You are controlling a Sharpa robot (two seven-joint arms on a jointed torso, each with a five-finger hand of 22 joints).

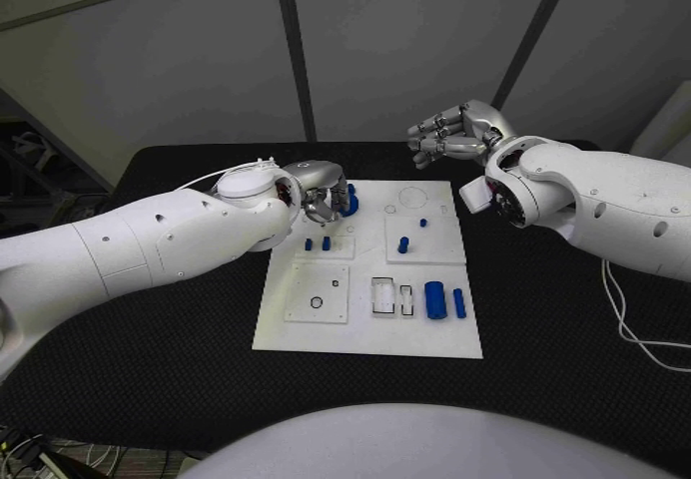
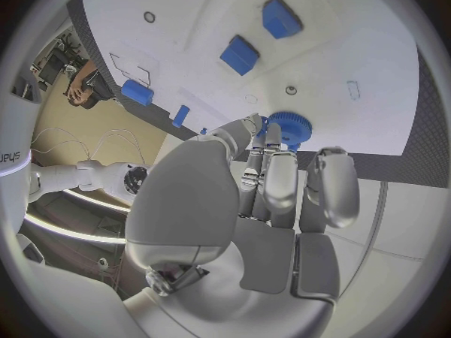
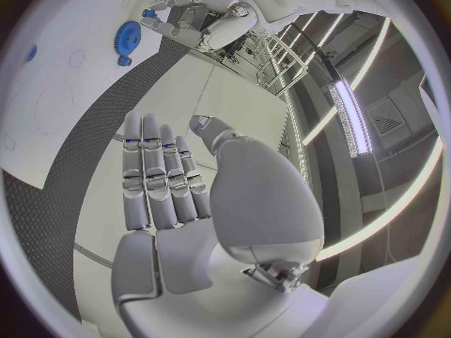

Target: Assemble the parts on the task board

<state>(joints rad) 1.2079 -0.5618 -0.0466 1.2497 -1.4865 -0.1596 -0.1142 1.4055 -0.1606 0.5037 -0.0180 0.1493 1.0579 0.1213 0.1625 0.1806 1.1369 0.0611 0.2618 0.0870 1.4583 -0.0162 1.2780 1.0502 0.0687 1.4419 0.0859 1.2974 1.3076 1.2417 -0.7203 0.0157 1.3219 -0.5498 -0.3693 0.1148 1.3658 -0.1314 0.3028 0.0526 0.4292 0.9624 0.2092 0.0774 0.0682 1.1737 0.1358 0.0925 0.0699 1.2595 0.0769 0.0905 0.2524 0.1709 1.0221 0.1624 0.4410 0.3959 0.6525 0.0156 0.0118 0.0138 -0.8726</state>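
The white task board (image 1: 367,334) lies in the middle of the black table. A blue gear (image 1: 350,200) sits at its back left corner, and my left hand (image 1: 320,190) is right beside it. Seen from the left wrist, my curled fingertips (image 2: 252,128) reach the blue gear's (image 2: 289,130) rim; whether they grip it I cannot tell. The right wrist view shows the blue gear (image 3: 127,35) lying flat on the board. My right hand (image 1: 453,135) hangs above the table's back edge and holds nothing; its fingers (image 3: 160,180) are partly curled.
Several small blue pegs (image 1: 404,242) stand on the board. A thick blue cylinder (image 1: 435,299) and a thin one (image 1: 459,303) lie near its front right, beside white-framed slots (image 1: 383,296). A white cable (image 1: 634,324) trails over the table at the right.
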